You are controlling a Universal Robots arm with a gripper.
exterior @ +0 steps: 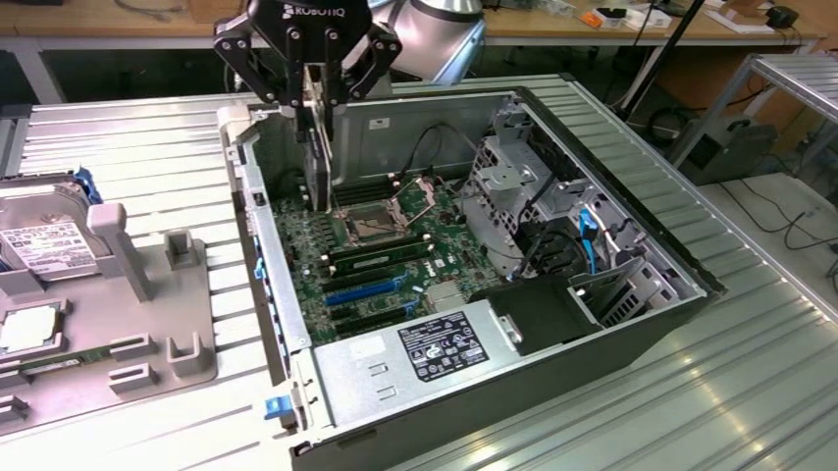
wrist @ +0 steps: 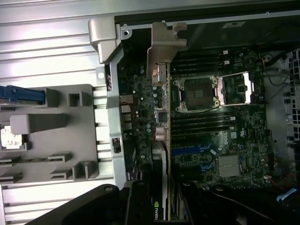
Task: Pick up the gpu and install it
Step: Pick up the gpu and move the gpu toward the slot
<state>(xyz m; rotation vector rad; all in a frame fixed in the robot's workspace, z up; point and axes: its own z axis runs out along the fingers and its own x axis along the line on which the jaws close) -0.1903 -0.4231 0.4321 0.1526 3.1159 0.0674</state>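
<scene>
- Currently I have the gripper clamped on the gpu, with the jaws closed against the two faces of the card at its upper part.
- The gpu hangs upright and edge-on over the far part of the open computer case, toward the exterior view's left. Its lower edge reaches down in front of the motherboard. I cannot tell whether it touches the board.
- From the wrist view the gpu runs as a thin strip away from the gripper. Its silver bracket shows against the rim of the case, and the CPU socket lies just beside the card.
- Blue slots sit nearer on the motherboard, apart from the card.
- Outside the case, on the exterior view's left, a grey fixture rests on the ribbed metal surface, and a hard drive with a white label lies in it.
</scene>
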